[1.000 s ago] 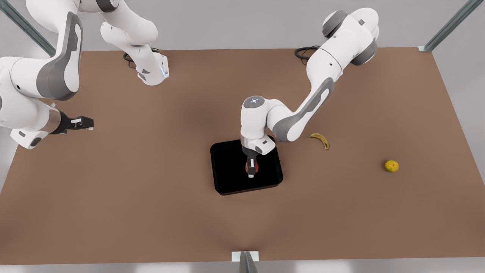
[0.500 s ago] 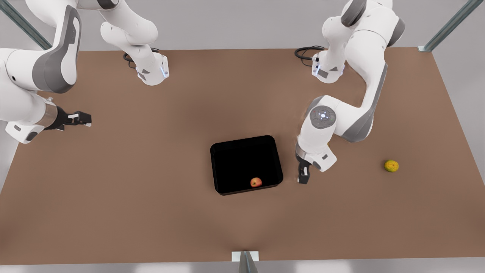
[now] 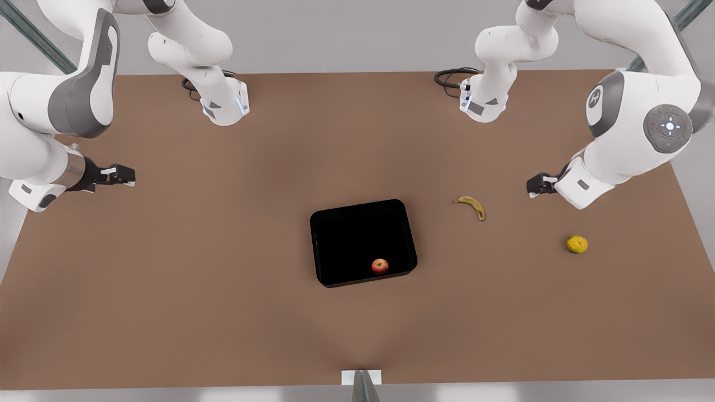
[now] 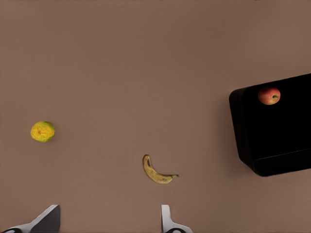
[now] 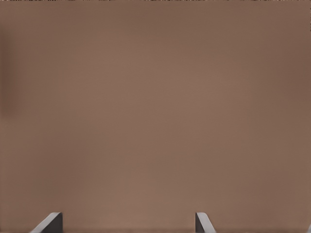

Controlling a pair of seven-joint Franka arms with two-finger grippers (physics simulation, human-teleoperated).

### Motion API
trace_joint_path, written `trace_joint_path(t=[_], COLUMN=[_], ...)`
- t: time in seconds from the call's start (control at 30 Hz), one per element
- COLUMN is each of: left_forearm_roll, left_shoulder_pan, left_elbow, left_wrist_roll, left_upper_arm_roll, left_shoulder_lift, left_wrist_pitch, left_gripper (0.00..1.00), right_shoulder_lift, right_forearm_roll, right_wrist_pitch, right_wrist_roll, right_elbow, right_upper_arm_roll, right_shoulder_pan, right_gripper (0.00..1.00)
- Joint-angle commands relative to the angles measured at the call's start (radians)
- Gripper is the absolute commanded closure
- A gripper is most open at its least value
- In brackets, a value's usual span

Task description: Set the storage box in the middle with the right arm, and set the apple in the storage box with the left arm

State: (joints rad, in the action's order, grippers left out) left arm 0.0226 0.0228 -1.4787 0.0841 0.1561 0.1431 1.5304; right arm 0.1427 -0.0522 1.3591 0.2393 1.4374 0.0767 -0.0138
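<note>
One apple (image 3: 380,266) is lying inside the one storage box (image 3: 335,245), close to the wall nearest the camera and toward the corner on the front view's right; in the left wrist view the apple (image 4: 268,95) is sitting just inside the storage box's (image 4: 243,131) rim. The box is resting flat near the middle of the brown desk (image 3: 223,312), with bare desk open all around it.

Three fruits are showing in all: the apple, one banana (image 3: 472,206) and one yellow-green lumpy fruit (image 3: 577,244), both loose on the desk on the front view's right, well apart from the box and from each other.

Two arms are in view. The left end effector (image 3: 537,185) is hanging empty above the desk on the front view's right, beyond the banana and well apart from the apple; its fingers (image 4: 167,222) are standing spread. The right end effector (image 3: 123,176) is waiting over the desk's edge on the front view's left, far from the box, its fingers (image 5: 201,223) also spread wide with nothing between them.
</note>
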Motion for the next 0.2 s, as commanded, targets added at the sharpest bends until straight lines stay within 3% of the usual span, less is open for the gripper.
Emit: trace_joint_path(t=[0.0,0.17], left_forearm_roll=[0.007,0.007], left_shoulder_pan=[-0.004,-0.04], left_elbow=[-0.041,-0.089], left_wrist_roll=[0.0,0.023], left_upper_arm_roll=[-0.003,-0.033], left_shoulder_lift=[-0.019,-0.048], left_wrist_pitch=[0.031,0.062], left_gripper=[0.0,0.0], right_shoulder_lift=[0.0,0.001], right_forearm_roll=[0.0,0.0], right_wrist_pitch=[0.0,0.0], right_wrist_roll=[0.0,-0.002], right_elbow=[0.002,0.002], right_upper_arm_roll=[0.0,0.0], right_shoulder_pan=[0.0,0.0], right_gripper=[0.0,0.0])
